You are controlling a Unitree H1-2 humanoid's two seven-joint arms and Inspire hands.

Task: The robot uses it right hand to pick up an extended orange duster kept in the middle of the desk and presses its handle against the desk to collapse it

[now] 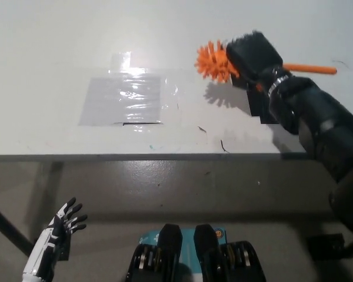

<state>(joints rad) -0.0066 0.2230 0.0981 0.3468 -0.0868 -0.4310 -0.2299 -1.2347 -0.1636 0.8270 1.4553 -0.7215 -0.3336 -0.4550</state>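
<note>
My black right hand (253, 54) is shut on an orange duster, held above the white desk (59, 47) at the right of middle. The duster's spiky orange head (212, 61) sticks out to the left of the hand. Its thin orange handle (309, 69) runs out to the right, roughly level. The middle of the duster is hidden inside the hand. My white left hand (62, 220) hangs below the desk edge at the lower left, fingers apart and empty.
A clear taped plastic sheet (123, 98) lies on the desk left of middle. A black tape patch (260, 106) shows partly under my right forearm. The desk's front edge (135, 157) crosses the picture, with grey floor below it.
</note>
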